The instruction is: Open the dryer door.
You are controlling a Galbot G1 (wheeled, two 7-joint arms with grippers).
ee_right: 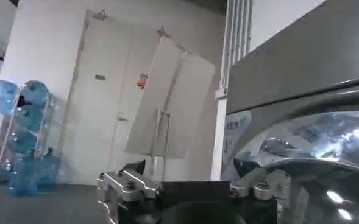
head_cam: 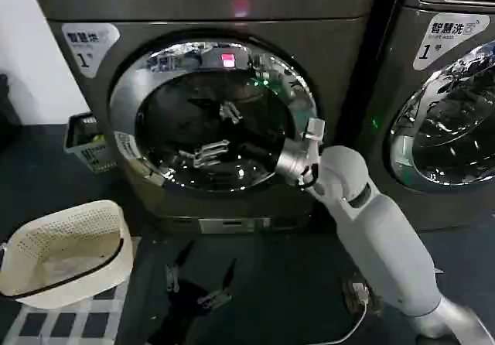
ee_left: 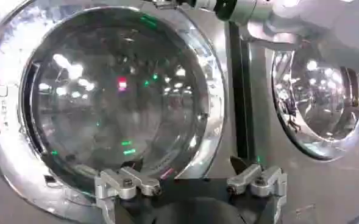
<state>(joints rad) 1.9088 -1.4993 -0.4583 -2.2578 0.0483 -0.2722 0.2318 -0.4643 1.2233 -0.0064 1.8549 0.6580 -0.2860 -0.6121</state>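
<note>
The dryer door (head_cam: 210, 125), a round porthole with a chrome ring and dark glass, sits flush in the front of the bronze-grey machine (head_cam: 193, 5). My right gripper (head_cam: 312, 142) is in front of the door's dark glass, about mid-height, and stands open. In the right wrist view its fingers (ee_right: 189, 171) are spread wide, with the chrome ring (ee_right: 325, 137) close beside one of them. My left gripper (head_cam: 201, 274) hangs low in front of the machine, below the door, open and holding nothing. The left wrist view shows its fingers (ee_left: 188, 169) facing the door (ee_left: 118, 91).
A neighbouring machine with a similar chrome door (head_cam: 447, 117) stands to the right. A white perforated laundry basket (head_cam: 66, 254) lies on the floor at left, and a small basket (head_cam: 85, 140) sits beside the machine. A cable (head_cam: 349, 326) lies on the floor. Blue water bottles (ee_right: 21, 134) are stacked across the room.
</note>
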